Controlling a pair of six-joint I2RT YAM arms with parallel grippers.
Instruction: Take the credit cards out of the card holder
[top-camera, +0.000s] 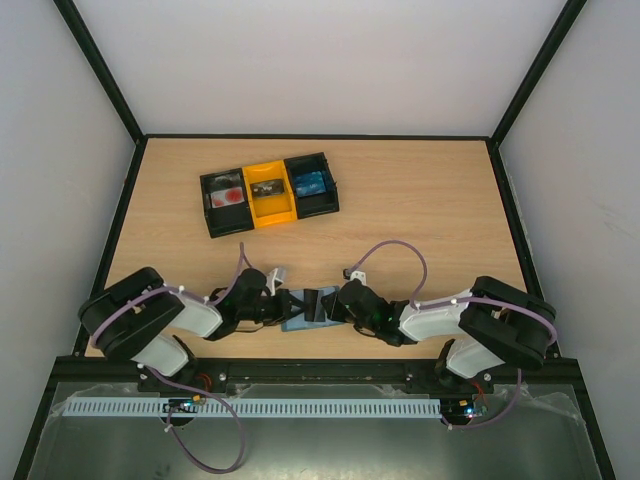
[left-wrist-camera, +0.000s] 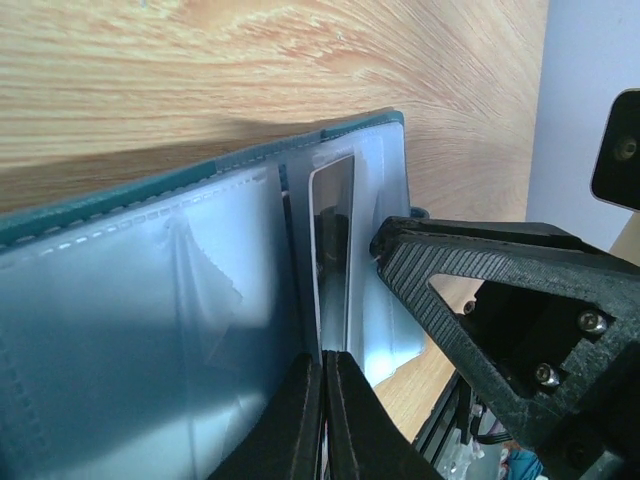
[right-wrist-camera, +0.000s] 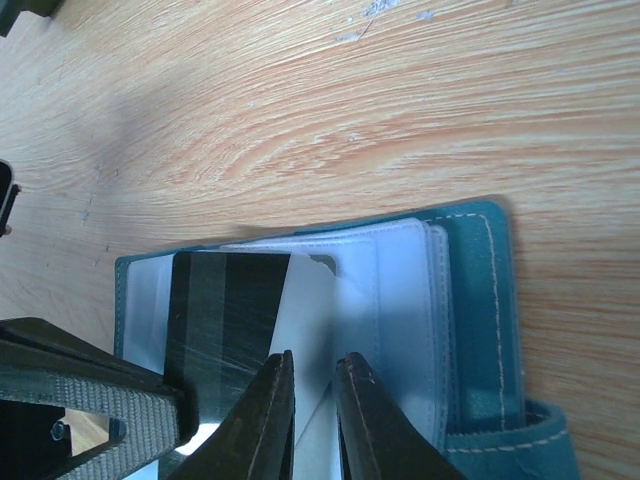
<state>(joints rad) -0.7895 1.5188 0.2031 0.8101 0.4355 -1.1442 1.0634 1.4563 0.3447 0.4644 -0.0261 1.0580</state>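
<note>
So the card holder (top-camera: 300, 320) is lying open on the wooden table (top-camera: 430, 200), right up near the front edge between the two arms, well away from the black-and-yellow tray (top-camera: 272, 216) further back. The left gripper (left-wrist-camera: 322, 405) comes in from the holder's left side with its fingers squeezed fully together. From its own camera it looks like they're pinching the edge of a dark card, with the teal stitched cover running along the top behind it. The right gripper (right-wrist-camera: 312, 400) is on the other side, tips pointed down at the sleeves. Its fingers are only a sliver apart, and you can see pale card in that gap. Honestly I can't tell if it's actually gripping or just straddling it. The card (right-wrist-camera: 235, 315) in question is pale, with a mostly black card lying over it. It sits tilted on top of the sleeve stack, partly poking out toward the gripper, and its corner overlaps the white pockets. The holder's little side tab shows at the bottom right of that view. Over in the tray, the right-hand compartment has a blue card (top-camera: 311, 183) in it. The other two compartments each hold something too, but they're too small to make out.
</note>
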